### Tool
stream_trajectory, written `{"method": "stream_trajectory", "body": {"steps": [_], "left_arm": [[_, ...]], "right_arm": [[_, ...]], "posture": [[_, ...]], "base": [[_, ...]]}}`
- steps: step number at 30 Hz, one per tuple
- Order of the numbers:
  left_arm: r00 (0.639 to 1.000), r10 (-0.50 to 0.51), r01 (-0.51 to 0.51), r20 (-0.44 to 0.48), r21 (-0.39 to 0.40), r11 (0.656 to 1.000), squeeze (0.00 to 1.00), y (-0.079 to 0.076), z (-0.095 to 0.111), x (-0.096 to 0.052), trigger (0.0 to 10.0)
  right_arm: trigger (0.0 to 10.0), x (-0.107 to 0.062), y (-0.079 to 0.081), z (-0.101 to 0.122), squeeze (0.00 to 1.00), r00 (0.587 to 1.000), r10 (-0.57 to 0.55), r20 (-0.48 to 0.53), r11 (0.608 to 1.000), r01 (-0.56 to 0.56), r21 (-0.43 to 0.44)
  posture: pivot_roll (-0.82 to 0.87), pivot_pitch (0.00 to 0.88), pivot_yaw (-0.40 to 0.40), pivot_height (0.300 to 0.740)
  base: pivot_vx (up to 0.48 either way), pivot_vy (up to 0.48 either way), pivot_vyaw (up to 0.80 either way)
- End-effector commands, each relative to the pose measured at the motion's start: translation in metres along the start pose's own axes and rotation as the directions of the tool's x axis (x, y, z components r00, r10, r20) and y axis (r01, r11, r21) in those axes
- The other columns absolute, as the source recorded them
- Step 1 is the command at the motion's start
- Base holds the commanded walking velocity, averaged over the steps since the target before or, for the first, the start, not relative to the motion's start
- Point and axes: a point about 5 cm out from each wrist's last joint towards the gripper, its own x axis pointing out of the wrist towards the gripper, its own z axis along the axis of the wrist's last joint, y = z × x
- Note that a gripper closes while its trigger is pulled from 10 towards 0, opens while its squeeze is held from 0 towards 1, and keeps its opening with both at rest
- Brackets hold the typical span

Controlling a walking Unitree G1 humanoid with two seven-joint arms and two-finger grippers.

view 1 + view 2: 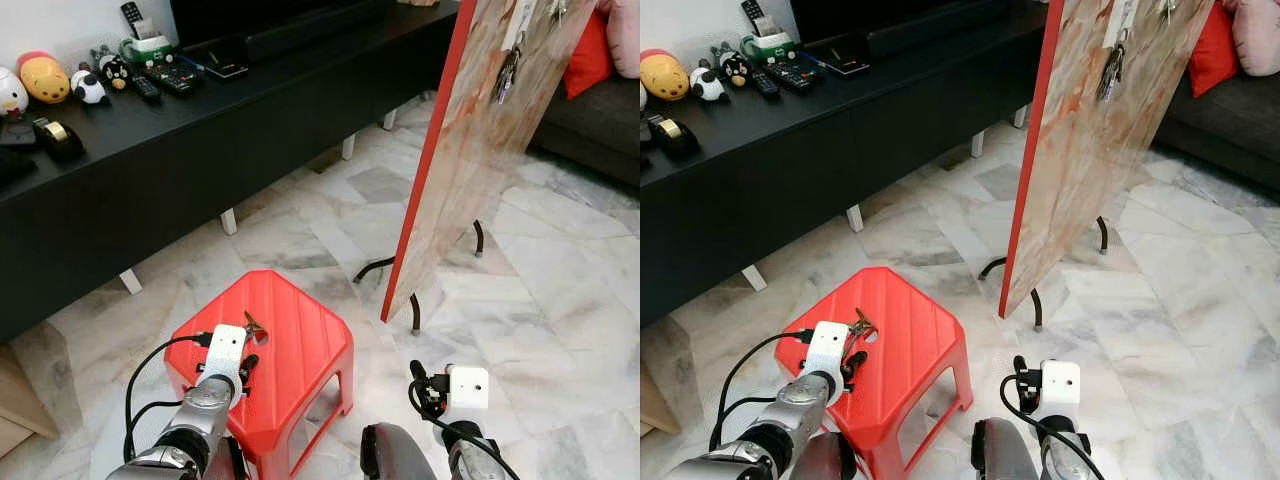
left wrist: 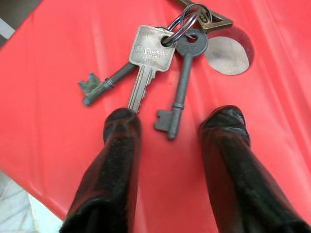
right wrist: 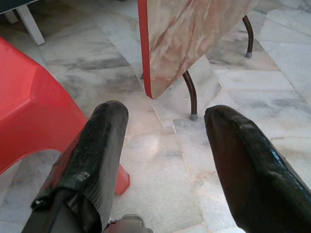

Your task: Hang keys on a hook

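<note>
Along the far left, a long black cabinet (image 1: 150,150) is running beside the wall, carrying toy figures and remote controls.

In front of it, low down, a red plastic stool (image 1: 290,350) is standing on the marble floor (image 1: 560,300). A small bunch of keys (image 2: 160,63) is lying on the stool's ridged top, near a round hole in the seat. There are three keys, two dark old-style ones with long shafts and one flat silver one, all threaded on a ring (image 2: 182,24) beside a brass-coloured tag.

The left gripper (image 2: 170,128) is hovering just over the stool with its two black fingers spread apart, the fingertips (image 2: 121,126) sitting on either side of the key shafts but not yet closing on anything.

The keys look light, rigid and metal, so they are likely to slide on the smooth plastic and swing loosely once lifted. The best hold is probably across the bunched heads near the ring, leaving the ring free to catch a hook.

Further right, the right gripper (image 3: 160,150) is hanging low beside the stool, fingers wide apart and empty.

To the right, a tall marble-patterned board (image 1: 480,150) with a red edge is leaning on bent metal legs, and another set of keys (image 1: 507,72) is already hanging near its top. A dark sofa with a red cushion (image 1: 588,55) is sitting at the far right.
</note>
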Motion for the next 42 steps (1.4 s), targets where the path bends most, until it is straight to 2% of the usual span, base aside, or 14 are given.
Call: {"method": "stream_trajectory", "body": {"steps": [1,6,16,23,29,34,38,42], "left_arm": [[0.991,0.001,0.001,-0.131,0.018,1.0,0.0,0.002,-0.032,-0.006,0.0],[0.991,0.002,0.001,-0.13,0.027,1.0,0.0,0.003,-0.032,-0.006,0.0],[0.996,0.001,0.009,-0.088,0.113,0.994,0.0,0.003,-0.026,-0.005,0.0],[0.998,0.013,-0.006,-0.056,0.125,0.992,0.0,0.006,-0.023,-0.005,0.0],[0.999,0.04,-0.039,-0.007,0.113,0.993,0.0,0.013,-0.016,-0.005,0.0],[0.995,0.061,-0.065,0.079,0.057,0.996,0.0,0.022,-0.006,-0.005,0.0],[0.988,0.054,-0.059,0.148,0.029,0.998,0.0,0.025,-0.001,-0.007,0.0],[0.968,0.011,-0.008,0.25,-0.012,1.0,0.0,0.028,0.003,-0.013,0.0]], "right_arm": [[10.0,0.0,-0.001,0.001,0.0,1.0,-0.006,-0.002,1.0,0.006,0.002],[10.0,0.0,-0.001,0.001,0.0,1.0,-0.006,-0.002,1.0,0.006,0.002],[10.0,0.001,0.0,0.003,0.0,1.0,-0.008,0.005,1.0,0.008,0.005],[10.0,0.003,0.0,0.005,0.0,1.0,-0.008,0.012,1.0,0.008,0.005],[10.0,0.004,0.0,0.007,0.0,1.0,-0.012,0.018,1.0,0.011,0.006],[10.0,0.005,-0.001,0.008,0.0,1.0,-0.014,0.021,1.0,0.013,0.006],[10.0,0.006,0.0,0.009,0.0,1.0,-0.011,0.022,1.0,0.011,0.006],[10.0,0.006,0.0,0.01,0.0,1.0,-0.01,0.027,1.0,0.01,0.007]], "posture": [[-0.03,0.096,-0.102,0.6],[-0.03,0.096,-0.101,0.6],[-0.03,0.093,-0.101,0.6],[-0.03,0.09,-0.101,0.6],[-0.03,0.086,-0.101,0.6],[-0.02,0.082,-0.104,0.6],[-0.02,0.08,-0.106,0.6],[-0.01,0.079,-0.108,0.6]], "base": [[0.0,0.0,0.0],[0.0,0.0,0.0],[0.0,0.0,0.0],[0.0,0.0,0.0],[0.0,0.0,0.0],[0.0,0.0,0.0],[0.0,0.0,0.0],[0.0,0.0,0.0]]}}
